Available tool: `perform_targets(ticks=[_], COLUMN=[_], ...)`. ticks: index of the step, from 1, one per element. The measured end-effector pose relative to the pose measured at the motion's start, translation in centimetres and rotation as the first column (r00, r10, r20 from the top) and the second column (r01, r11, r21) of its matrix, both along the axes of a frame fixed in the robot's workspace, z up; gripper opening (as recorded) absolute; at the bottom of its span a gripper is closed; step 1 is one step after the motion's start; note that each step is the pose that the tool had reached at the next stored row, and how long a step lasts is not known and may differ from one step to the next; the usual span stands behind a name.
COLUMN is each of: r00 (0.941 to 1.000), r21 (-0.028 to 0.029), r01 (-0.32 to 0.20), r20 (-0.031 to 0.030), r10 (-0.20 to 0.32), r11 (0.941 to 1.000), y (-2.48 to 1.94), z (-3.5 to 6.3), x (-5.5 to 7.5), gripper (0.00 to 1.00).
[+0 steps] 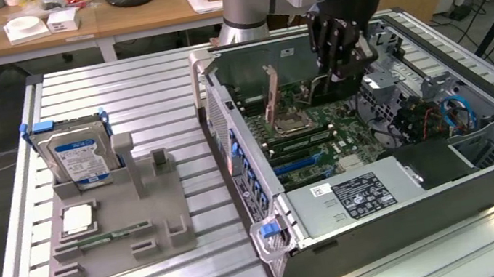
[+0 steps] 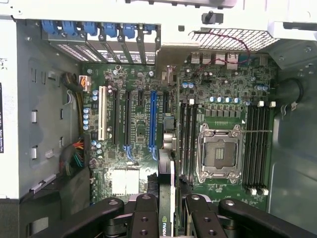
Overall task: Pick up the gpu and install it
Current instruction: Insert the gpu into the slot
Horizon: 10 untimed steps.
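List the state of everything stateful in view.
gripper: shut on the gpu
gpu: gripped, above the motherboard
computer case: side open
blue slot: empty
hard drive: upright in the grey holder

The exterior view is looking down over the whole computer case, while the wrist view is peering closely past the gripper onto the shared motherboard.
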<state>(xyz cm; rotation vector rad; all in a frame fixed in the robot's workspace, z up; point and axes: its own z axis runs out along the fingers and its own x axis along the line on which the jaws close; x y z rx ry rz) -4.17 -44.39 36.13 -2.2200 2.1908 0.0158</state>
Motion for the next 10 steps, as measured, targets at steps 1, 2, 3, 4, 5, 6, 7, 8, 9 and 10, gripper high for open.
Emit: perform_targets(ticks=[1, 2, 3, 4, 5, 6, 7, 8, 9, 10], r00=[1.0, 1.0, 1.0, 1.0, 1.0, 1.0, 0.9999, 0.9999, 0.9998, 0.9998], r21=[0.0001, 0.0003, 0.0003, 0.0001, 0.0, 0.0, -0.0001, 0.0, 0.0001, 0.0003], r01=[0.001, 0.002, 0.003, 0.004, 0.006, 0.009, 0.011, 0.014, 0.018, 0.022], r20=[0.0, 0.0002, 0.0001, 0.0, 0.0, 0.0, 0.0, 0.0, 0.0, 0.0001], r10=[-0.001, -0.002, -0.003, -0.004, -0.006, -0.009, -0.011, -0.014, -0.018, -0.022], r11=[1.0, 1.0, 1.0, 1.0, 1.0, 1.0, 0.9999, 0.9999, 0.9998, 0.9998], y=[-0.04, -0.07, -0.09, -0.13, -0.18, -0.21, -0.24, -0.29, -0.32, -0.35], z=[-0.06, -0.13, -0.19, -0.24, -0.29, -0.35, -0.4, -0.45, -0.52, -0.59], x=[0.0, 0.0, 0.0, 0.0, 0.0, 0.0, 0.0, 0.0, 0.0, 0.0], gripper=[0.26, 0.26, 0.26, 0.26, 0.26, 0.26, 0.26, 0.26, 0.26, 0.26])
